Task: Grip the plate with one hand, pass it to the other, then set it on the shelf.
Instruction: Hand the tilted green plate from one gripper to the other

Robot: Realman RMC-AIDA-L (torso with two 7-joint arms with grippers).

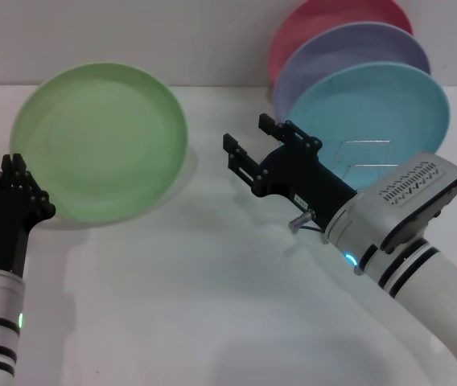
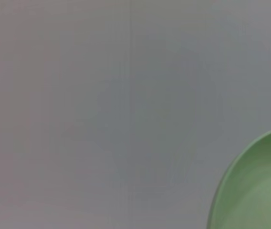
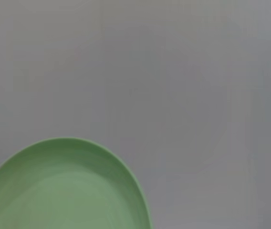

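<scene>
Head view: left pincer (image 1: 13, 186) sits at the near-left, black fingers bunched together against the near-left rim of the light green plate (image 1: 100, 142); it seems clenched on that rim. The plate is tilted up, its face toward the camera, spreading away from the left pincer toward the table's middle. Right pincer (image 1: 254, 150) is out over the white table (image 1: 180, 305), fingers spread apart and released, holding nothing, pointing toward the green plate with a clear gap between them. Just behind the right pincer stands the wire shelf (image 1: 365, 154), partly hidden by the arm. Three plates stand upright there: turquoise plate (image 1: 373, 108) nearest the pincer, lavender plate (image 1: 357, 50) behind it, pink plate (image 1: 325, 20) farthest back.

Left wrist view: only a curved part of the green plate (image 2: 259, 191) shows in one corner against a plain grey background. No fingers visible.

Right wrist view: the green plate (image 3: 64, 191) fills a lower corner, rim curved, against plain grey. The pincer's own fingers are not shown.
</scene>
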